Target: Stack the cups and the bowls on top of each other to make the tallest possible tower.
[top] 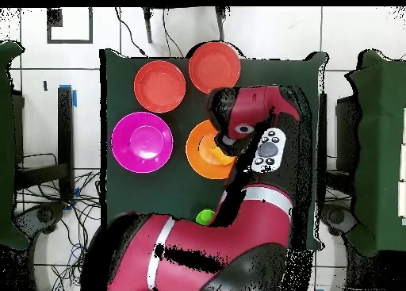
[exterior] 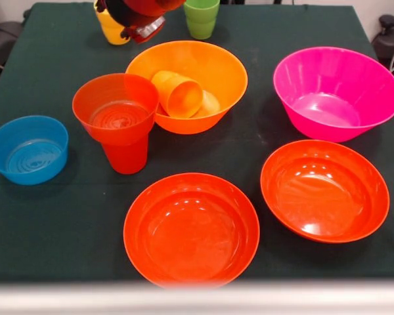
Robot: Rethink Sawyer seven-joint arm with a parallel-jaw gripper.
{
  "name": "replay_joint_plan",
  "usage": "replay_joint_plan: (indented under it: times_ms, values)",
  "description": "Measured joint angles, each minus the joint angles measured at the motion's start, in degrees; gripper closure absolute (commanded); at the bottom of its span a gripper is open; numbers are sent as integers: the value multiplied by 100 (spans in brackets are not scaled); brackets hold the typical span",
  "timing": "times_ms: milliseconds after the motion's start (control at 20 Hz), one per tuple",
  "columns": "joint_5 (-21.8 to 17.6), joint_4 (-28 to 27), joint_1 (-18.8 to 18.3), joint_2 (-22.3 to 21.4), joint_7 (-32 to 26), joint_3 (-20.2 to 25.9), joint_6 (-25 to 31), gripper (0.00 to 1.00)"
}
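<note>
A small red-orange bowl [exterior: 115, 108] sits on an upright red-orange cup [exterior: 126, 157], a two-piece tower left of centre. An orange cup [exterior: 177, 93] lies on its side inside the large orange bowl [exterior: 217, 72]. A yellow cup [exterior: 110, 29] and a green cup [exterior: 201, 18] stand at the far edge. The end of my arm [exterior: 141, 16] hangs at the top edge, over the yellow cup; the gripper's state does not show. In the overhead view the arm [top: 254, 125] covers part of the orange bowl [top: 202, 157].
The small blue bowl [exterior: 27, 149] stands at the left. The magenta bowl [exterior: 336, 92] stands at the right. Two wide red-orange bowls [exterior: 191, 230] [exterior: 324, 190] stand near the front edge of the dark green cloth [exterior: 59, 223].
</note>
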Motion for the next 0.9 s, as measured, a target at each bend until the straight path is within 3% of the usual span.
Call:
replay_joint_plan:
  times_ms: [500,900]
  values:
    - [8,-745,411,431,46,-755,234,0]
    - [271,-964,731,664,596,-1135,494,0]
